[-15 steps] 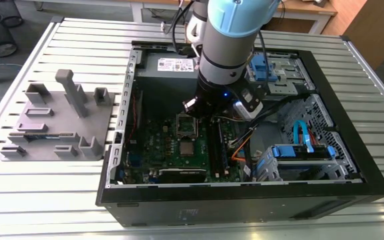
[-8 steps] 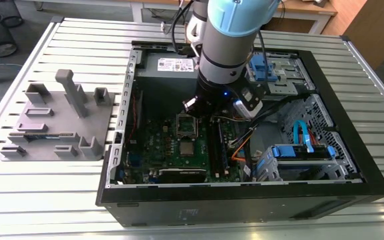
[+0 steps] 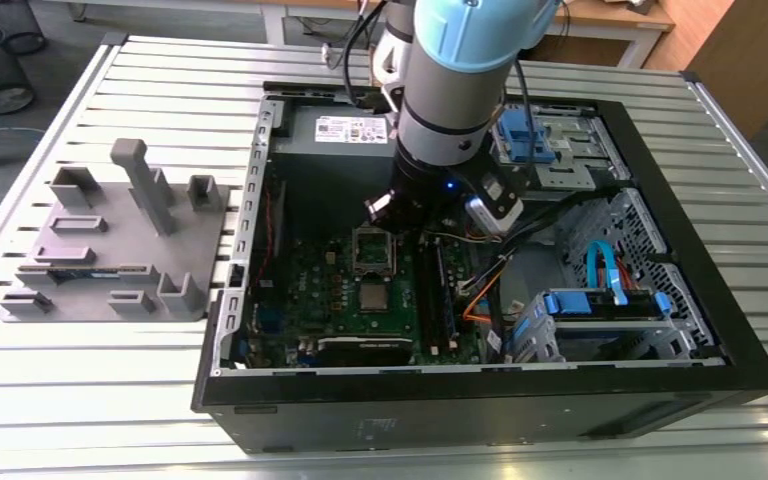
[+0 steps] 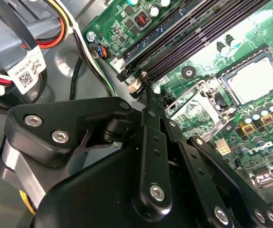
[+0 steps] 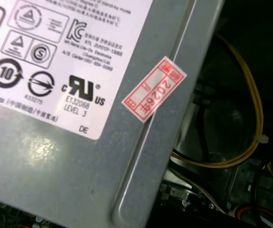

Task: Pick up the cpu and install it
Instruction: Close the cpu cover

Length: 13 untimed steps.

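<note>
Chip: small flat square cpu (image 3: pixel 377 296) with a silver metal top, lying flat in its square socket on the green motherboard (image 3: pixel 337 300), just below the middle of the exterior view; free of the gripper.
Socket cover: rectangular silver metal frame (image 3: pixel 361 250) with a hollow middle, swung open, just above the chip in that picture and not over it.
Arm's tool: black linkage gripper (image 4: pixel 147 92), tips low over the board beside the open frame and at the end of the long black memory slots (image 4: pixel 189 42) in the second wrist view; touching the board or just clear of it, impossible to tell.
Grip: fingers (image 4: pixel 153 142) pressed together as far as visible, nothing pinched between them.
Step in hand: by the look of things, placing done, chip in the socket; clamping not yet done, frame open.
Next move's demands: judged from here, a straight, careful path in a cramped spot, no sideways push on the unclamped chip, tips kept off the slots and the small parts around the socket.
Surroundings: open black computer case (image 3: pixel 491 400) around the board; grey metal power supply box (image 5: pixel 55 156) with a white label, yellow cables (image 5: pixel 250 118) beside it; grey fixture plate (image 3: pixel 104 250) with upright holders on the exterior view's left, well apart from the case, on the slatted metal table (image 3: pixel 91 420).
</note>
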Available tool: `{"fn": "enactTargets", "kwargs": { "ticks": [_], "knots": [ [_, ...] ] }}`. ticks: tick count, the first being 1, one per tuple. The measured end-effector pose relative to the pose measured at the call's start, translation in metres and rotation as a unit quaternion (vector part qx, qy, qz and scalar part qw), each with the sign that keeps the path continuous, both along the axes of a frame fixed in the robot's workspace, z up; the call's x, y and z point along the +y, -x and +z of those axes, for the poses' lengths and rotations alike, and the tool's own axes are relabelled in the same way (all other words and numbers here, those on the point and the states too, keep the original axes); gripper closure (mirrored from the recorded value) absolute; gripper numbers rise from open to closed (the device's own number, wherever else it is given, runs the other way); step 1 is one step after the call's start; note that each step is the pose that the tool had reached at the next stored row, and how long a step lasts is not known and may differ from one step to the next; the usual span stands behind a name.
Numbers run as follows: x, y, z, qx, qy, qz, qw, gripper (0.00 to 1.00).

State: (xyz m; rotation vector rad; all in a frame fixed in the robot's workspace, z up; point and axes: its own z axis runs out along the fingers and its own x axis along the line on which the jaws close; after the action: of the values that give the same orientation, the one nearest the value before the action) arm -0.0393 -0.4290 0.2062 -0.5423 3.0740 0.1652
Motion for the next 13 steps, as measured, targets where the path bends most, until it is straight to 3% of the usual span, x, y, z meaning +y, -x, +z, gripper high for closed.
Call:
{"fn": "enactTargets", "kwargs": {
  "ticks": [13],
  "knots": [
    [0.0026, 0.0016, -0.0026, -0.0001, 0.0000, 0.000, 1.00000, 0.89]
  ]
}}
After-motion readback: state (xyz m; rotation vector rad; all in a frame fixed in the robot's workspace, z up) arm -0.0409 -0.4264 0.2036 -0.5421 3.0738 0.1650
